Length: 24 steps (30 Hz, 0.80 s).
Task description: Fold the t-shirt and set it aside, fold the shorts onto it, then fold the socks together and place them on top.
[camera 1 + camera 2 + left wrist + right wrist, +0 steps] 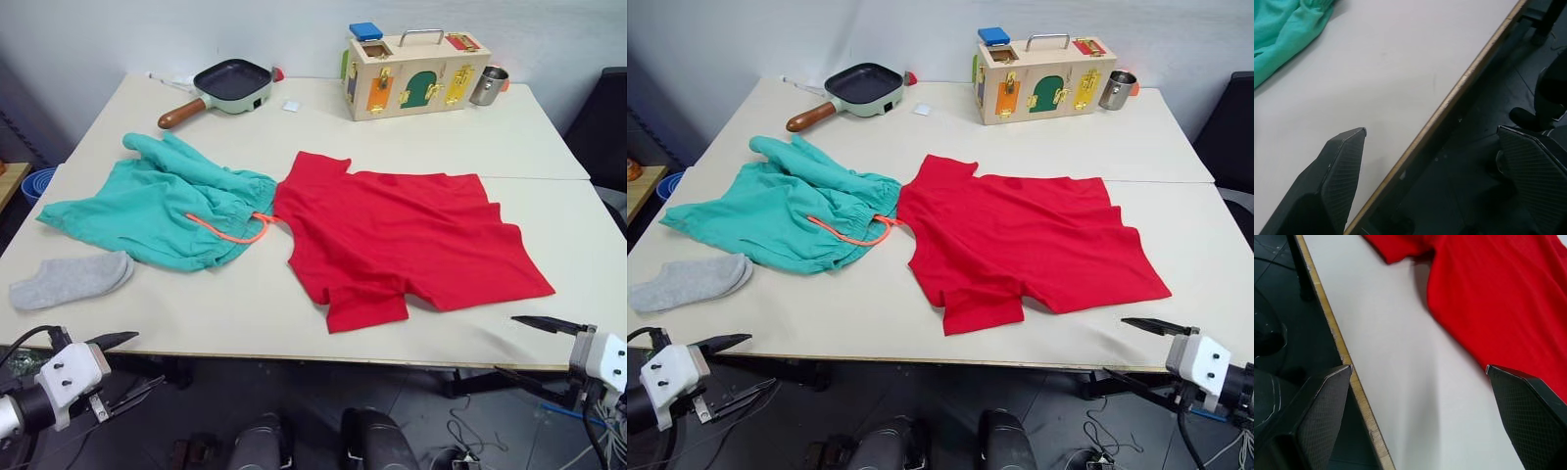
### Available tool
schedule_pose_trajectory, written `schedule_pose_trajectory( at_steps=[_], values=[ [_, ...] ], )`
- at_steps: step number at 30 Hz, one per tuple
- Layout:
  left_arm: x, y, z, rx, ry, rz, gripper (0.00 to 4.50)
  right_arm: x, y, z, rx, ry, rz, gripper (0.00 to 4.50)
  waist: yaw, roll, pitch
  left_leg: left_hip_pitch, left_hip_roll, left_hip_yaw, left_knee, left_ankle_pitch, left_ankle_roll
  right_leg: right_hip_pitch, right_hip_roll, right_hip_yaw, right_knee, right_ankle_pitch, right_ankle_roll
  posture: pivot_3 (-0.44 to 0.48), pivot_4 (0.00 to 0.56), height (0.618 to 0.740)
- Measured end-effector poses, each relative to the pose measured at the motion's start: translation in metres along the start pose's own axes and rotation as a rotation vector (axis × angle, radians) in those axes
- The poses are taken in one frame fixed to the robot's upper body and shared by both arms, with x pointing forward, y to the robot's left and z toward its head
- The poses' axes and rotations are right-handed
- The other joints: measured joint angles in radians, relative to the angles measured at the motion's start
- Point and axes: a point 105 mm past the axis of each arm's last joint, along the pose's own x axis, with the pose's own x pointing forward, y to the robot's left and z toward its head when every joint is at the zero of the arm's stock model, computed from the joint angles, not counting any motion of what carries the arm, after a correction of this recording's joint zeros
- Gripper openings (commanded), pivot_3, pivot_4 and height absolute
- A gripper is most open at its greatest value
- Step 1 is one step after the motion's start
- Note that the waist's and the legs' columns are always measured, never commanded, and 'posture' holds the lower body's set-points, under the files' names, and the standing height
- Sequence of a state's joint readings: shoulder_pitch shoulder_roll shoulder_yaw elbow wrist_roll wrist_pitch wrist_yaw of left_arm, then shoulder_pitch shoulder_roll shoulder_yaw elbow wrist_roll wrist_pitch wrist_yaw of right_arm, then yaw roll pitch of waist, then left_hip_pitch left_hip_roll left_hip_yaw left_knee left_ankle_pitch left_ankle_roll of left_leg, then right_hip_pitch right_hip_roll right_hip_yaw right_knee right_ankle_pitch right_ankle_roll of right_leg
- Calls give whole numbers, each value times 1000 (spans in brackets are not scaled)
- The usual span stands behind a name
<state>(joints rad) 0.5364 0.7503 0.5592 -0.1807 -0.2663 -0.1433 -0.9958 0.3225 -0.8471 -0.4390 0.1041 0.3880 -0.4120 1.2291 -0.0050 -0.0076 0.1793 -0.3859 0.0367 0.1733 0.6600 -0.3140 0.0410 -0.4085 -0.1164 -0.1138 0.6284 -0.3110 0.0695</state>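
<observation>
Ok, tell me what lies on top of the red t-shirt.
Nothing lies on the t-shirt. The shorts touch its edge by the orange drawstring; whether they overlap there cannot be told.

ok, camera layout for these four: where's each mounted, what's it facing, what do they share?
Left eye: head, looking down over the table; bright red t-shirt, teal shorts, grey socks; both grippers at the near edge.
Right eye: same scene, stereo twin.
Left wrist: along the open left gripper, straddling the table edge; shares the shorts.
Right wrist: along the open right gripper, same edge; shares the t-shirt.
</observation>
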Motion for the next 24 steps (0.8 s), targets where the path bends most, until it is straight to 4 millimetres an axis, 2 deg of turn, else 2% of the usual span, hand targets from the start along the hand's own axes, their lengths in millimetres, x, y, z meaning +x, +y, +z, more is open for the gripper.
schedule_pose_trajectory(
  at_steps=[5, 8, 12, 17, 19, 24],
  values=[
    [2, 3, 4, -85, -38, -4, 4500, 4, 1, 3, -2, -24, -17, 4474, 1, 0, 0, 0, 0, 0, 0, 0, 0, 1, 0, 0, 0, 0, 0, 0, 150, 740],
    [10, 11, 21, -191, -141, -19, 4500, 5, 3, 4, 23, -28, -16, 4474, 5, 0, -1, 0, 0, -1, 2, 1, 2, 1, 0, 0, 2, 0, 0, 0, 150, 740],
    [23, 18, 49, -176, -188, -116, 4500, 7, 1, 13, 40, -59, -31, 4474, 1, 1, -1, 1, 0, -1, 2, 2, 2, 2, 0, 0, 3, 0, 1, 0, 150, 740],
    [64, 12, 109, -31, -350, -270, 4500, 9, -5, 29, -54, -78, -25, 4474, 6, 2, -2, 1, -1, -1, 3, 2, 2, 3, 1, 0, 4, 1, 2, 0, 150, 740],
    [79, 7, 134, 12, -435, -317, 4500, 6, -15, 32, -114, -64, -44, 4474, 4, 2, -2, 2, -2, 0, 4, 3, 3, 4, 1, 0, 5, 1, 2, 0, 150, 740],
    [128, -9, 173, 237, -501, -444, 4500, 0, -39, 25, -176, -24, -88, 4474, 4, 1, -2, 8, -3, 2, 4, 5, 4, 11, 4, 1, 5, 1, 2, 0, 150, 740]
  ],
)
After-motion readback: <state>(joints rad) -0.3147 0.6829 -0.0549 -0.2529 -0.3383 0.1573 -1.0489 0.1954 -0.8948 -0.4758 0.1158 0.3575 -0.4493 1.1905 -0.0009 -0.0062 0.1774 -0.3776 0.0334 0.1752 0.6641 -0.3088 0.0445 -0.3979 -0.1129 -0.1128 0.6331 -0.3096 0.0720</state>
